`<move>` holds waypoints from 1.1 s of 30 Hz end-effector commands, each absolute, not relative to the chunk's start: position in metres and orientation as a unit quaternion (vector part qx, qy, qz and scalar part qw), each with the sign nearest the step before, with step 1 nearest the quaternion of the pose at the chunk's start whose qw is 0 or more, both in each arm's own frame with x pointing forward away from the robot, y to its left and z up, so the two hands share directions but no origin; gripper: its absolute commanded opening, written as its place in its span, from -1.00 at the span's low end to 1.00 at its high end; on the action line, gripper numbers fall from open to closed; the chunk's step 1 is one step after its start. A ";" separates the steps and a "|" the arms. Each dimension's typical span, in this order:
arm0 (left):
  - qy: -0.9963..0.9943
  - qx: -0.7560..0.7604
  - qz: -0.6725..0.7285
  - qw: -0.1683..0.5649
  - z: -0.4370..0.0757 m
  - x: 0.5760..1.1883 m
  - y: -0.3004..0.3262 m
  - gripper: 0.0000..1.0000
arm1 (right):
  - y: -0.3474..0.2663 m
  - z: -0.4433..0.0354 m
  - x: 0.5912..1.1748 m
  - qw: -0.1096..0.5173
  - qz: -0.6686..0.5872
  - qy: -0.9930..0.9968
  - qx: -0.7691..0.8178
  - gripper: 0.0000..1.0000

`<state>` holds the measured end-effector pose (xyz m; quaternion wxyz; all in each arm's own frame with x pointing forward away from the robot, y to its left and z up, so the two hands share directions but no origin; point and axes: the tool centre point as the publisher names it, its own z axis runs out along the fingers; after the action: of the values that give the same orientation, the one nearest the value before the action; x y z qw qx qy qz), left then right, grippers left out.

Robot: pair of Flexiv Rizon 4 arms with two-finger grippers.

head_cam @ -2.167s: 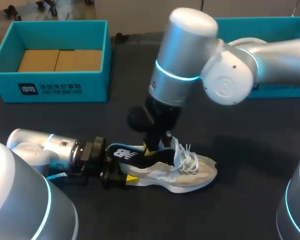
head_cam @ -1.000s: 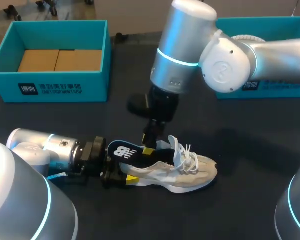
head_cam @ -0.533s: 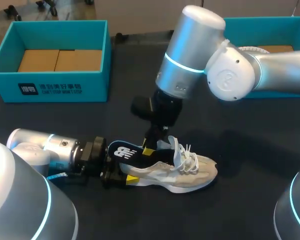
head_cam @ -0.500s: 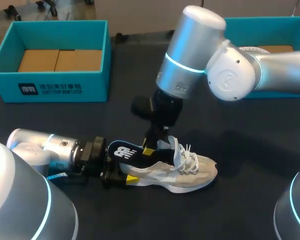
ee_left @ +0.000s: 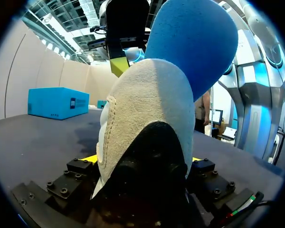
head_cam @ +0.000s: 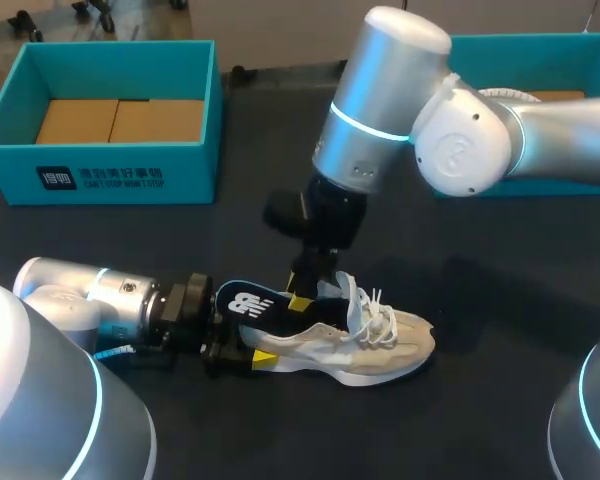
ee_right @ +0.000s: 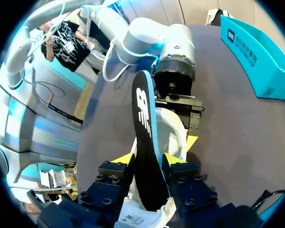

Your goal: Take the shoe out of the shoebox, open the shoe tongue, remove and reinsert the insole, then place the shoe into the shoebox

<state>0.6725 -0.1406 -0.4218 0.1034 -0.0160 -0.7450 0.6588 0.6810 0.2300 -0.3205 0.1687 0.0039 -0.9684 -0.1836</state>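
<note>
At surface front: insole part-way out of shoe.
Nearest us, L end effector is clamped on the shoe's heel, steadying it. Just beyond, R end effector pinches the insole, toe end prob. inside. We'd keep L firm & draw along the shoe's length, slow, clear of laces. Far left, shoebox waits, well apart.

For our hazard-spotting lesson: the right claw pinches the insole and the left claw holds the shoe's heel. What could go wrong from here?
1. The insole, partly inside the shoe, could snag and slip from the right claw.
2. The shoe, held only at its heel, could twist in the left claw.
</note>
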 end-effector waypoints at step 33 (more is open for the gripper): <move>-0.745 -0.015 0.659 0.102 -0.426 0.673 -0.139 -1.00 | 0.243 -0.349 0.671 0.221 -0.165 -0.961 0.027 -0.07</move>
<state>0.6724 -0.1406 -0.4218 0.1035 -0.0161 -0.7450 0.6588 0.6702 0.2403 -0.3454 0.2181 0.0259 -0.9613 -0.1664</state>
